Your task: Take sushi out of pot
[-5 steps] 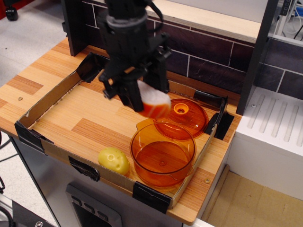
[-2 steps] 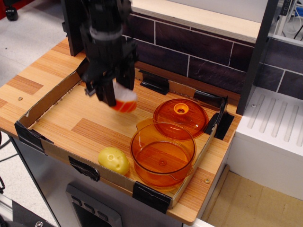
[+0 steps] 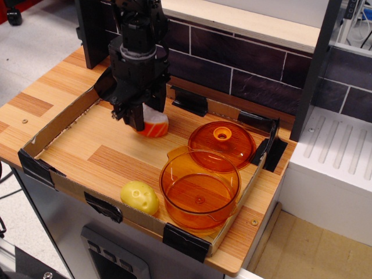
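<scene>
since it hung higher a moment ago, gripper (image 3: 146, 118) lower, jaws clamped on sushi (image 3: 154, 125), pot (image 3: 199, 190) empty.

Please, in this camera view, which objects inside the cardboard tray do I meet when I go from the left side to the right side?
yellow toy → sushi → pot → lid

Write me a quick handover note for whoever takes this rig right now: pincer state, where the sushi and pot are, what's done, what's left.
Pincer: low over the tray floor, closed on the sushi at the back left of the tray.
Sushi: out of the pot, at or just above the wood; contact with the floor cannot be told.
Pot: empty, front right of the tray, lid behind it, yellow toy to its left.
Done: sushi lifted out and carried clear.
Left: release it and back the arm away.
</scene>
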`<action>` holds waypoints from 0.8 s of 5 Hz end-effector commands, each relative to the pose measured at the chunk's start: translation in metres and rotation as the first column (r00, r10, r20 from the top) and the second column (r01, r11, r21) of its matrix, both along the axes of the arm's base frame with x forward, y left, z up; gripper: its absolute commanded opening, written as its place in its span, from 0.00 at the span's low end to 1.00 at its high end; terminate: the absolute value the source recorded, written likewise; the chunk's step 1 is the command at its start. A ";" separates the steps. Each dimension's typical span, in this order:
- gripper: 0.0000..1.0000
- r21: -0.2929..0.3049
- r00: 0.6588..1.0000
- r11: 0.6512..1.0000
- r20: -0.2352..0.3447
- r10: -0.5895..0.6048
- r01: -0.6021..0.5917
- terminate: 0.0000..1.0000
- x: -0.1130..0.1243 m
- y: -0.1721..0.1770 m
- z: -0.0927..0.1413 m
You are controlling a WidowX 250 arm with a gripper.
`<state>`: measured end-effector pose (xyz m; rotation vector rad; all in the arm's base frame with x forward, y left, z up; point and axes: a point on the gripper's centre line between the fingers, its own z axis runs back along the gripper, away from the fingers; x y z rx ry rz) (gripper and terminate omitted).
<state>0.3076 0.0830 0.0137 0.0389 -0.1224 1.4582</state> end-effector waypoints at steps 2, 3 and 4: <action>1.00 -0.005 1.000 1.000 0.015 0.010 -0.010 0.00 0.003 0.008 0.017; 1.00 0.016 0.998 1.000 0.061 0.017 -0.019 0.00 0.002 0.008 0.041; 1.00 -0.003 0.995 0.999 0.093 0.038 -0.038 1.00 0.002 0.008 0.073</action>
